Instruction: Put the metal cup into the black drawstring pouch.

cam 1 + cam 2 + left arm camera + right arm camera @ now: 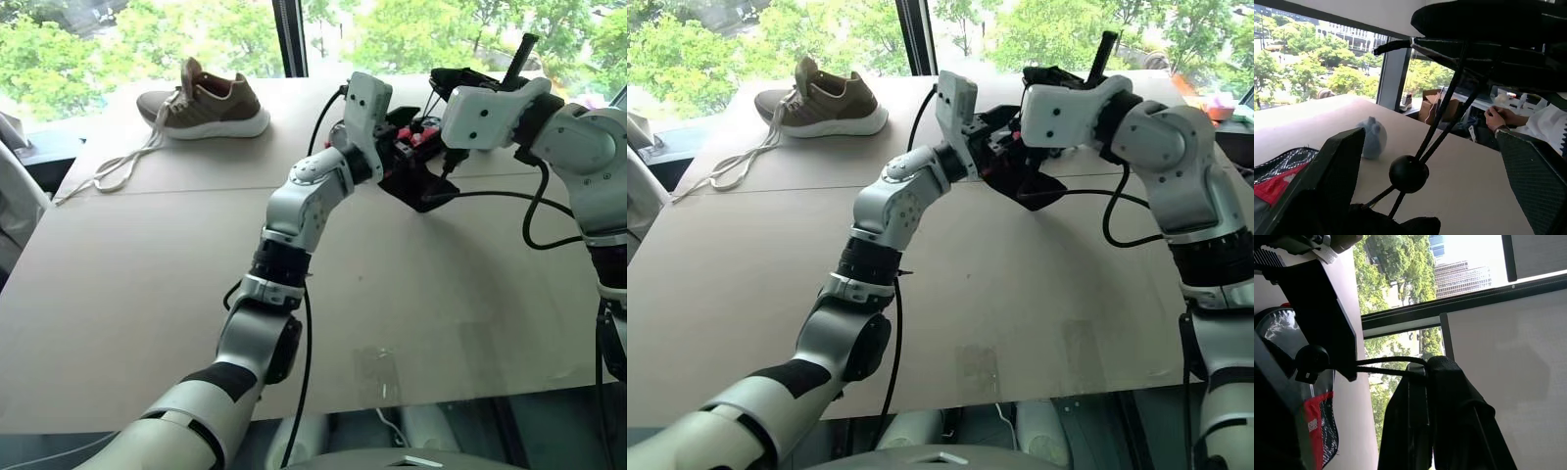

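Left eye view has both grippers raised over the table (147, 294), the black drawstring pouch (416, 184) hanging between them. Left wrist view shows the left gripper (1430, 161) spread around its cords; right wrist view shows the right gripper (1422, 377) pinching the pouch's cords, and I judge bagging the cup is already done

The black drawstring pouch (423, 188) hangs in the air above the far part of the table, soft and matte, sagging to a point at its lower end. Thin black cords (1442, 115) run from its mouth up to a round black bead (1408, 174).
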Robot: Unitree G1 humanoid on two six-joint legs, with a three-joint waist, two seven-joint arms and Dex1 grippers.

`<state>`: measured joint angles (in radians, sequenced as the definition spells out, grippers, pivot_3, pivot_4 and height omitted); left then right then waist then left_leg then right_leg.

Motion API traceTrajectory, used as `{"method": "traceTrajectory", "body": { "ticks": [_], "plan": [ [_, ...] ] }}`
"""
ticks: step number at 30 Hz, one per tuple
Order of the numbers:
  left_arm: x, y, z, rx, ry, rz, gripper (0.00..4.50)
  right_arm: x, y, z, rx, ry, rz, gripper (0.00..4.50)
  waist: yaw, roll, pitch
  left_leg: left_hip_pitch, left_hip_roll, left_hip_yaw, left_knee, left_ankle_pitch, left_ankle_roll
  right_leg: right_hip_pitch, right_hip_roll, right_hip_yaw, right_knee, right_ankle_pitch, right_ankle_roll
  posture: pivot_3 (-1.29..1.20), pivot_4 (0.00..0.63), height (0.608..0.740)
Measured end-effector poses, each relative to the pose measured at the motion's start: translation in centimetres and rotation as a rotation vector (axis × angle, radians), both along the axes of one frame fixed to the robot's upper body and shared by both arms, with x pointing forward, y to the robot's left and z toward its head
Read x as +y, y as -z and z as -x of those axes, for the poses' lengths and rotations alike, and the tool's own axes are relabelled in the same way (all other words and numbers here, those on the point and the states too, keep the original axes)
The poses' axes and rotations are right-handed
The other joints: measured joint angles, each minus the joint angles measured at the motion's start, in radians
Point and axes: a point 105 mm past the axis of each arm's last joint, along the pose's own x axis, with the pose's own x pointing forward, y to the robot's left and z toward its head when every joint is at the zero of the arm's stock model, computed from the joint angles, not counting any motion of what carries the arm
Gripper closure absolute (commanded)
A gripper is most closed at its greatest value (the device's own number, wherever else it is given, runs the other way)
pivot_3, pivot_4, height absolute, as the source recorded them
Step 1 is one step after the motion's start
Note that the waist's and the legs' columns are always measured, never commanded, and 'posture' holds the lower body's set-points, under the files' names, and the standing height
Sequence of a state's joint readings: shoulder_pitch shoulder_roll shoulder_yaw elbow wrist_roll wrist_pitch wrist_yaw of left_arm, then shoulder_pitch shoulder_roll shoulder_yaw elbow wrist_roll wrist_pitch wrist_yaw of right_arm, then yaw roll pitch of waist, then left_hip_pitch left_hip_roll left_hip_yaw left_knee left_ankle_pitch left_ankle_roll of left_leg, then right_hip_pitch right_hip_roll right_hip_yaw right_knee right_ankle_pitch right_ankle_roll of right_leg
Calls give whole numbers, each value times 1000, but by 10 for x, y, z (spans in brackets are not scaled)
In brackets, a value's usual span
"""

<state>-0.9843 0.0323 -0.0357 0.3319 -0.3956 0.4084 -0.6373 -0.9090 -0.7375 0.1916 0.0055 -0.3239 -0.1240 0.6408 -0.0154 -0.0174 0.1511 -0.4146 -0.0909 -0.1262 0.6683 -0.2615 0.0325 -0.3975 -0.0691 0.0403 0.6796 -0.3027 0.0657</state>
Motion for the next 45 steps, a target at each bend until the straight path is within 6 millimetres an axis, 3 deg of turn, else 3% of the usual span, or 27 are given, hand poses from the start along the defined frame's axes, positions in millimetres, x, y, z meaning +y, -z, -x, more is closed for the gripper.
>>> {"method": "traceTrajectory", "body": {
  "ticks": [6,8,9,21,23,25,29,41,43,45],
  "plan": [
    [2,3,-3,35,9,29,3466,4,2,0,6,-5,-2,4500,0,0,0,0,0,0,1,0,0,0,0,0,0,0,0,0,150,740],
    [2,5,-3,34,11,19,4235,5,2,0,6,-8,-4,4500,0,0,0,0,0,0,1,0,0,0,0,0,0,0,0,0,150,740],
    [1,5,-3,30,10,14,4361,6,2,0,7,-10,-5,4500,-1,0,0,0,0,0,0,0,0,0,0,0,0,0,0,0,150,740],
    [2,10,-7,-154,-68,-148,4361,10,-2,-6,35,1,-95,4500,-2,0,0,0,0,0,1,0,0,0,0,0,1,0,0,0,150,740],
    [2,11,-8,-189,-86,-179,4361,10,-13,-7,21,1,-157,4500,-2,0,0,0,0,0,1,0,0,0,0,0,1,0,0,0,150,740],
    [4,19,-12,-208,-113,-232,4361,5,-36,-7,-43,9,-228,4500,-2,0,0,0,0,0,1,0,0,-1,0,0,1,0,0,0,150,740],
    [4,14,-16,-335,-184,-299,4361,-21,-86,-5,-206,61,-413,4500,0,0,0,0,-1,0,0,0,0,-1,-1,-1,0,0,0,0,150,740],
    [3,1,-18,-486,-279,-350,4361,-46,-106,-12,-272,111,-637,4500,-7,1,0,-1,-1,2,0,0,0,-3,-1,1,2,0,0,0,150,740],
    [5,1,-18,-482,-284,-342,3329,-47,-106,-13,-248,107,-663,4500,-8,1,0,-1,-1,2,0,0,0,-3,-1,1,2,0,0,0,150,740],
    [9,17,-22,-419,-277,-364,2526,-54,-114,-6,-258,88,-716,4500,-7,3,-2,-1,-1,2,0,0,0,-3,-1,0,2,0,0,0,150,740]
  ]
}}
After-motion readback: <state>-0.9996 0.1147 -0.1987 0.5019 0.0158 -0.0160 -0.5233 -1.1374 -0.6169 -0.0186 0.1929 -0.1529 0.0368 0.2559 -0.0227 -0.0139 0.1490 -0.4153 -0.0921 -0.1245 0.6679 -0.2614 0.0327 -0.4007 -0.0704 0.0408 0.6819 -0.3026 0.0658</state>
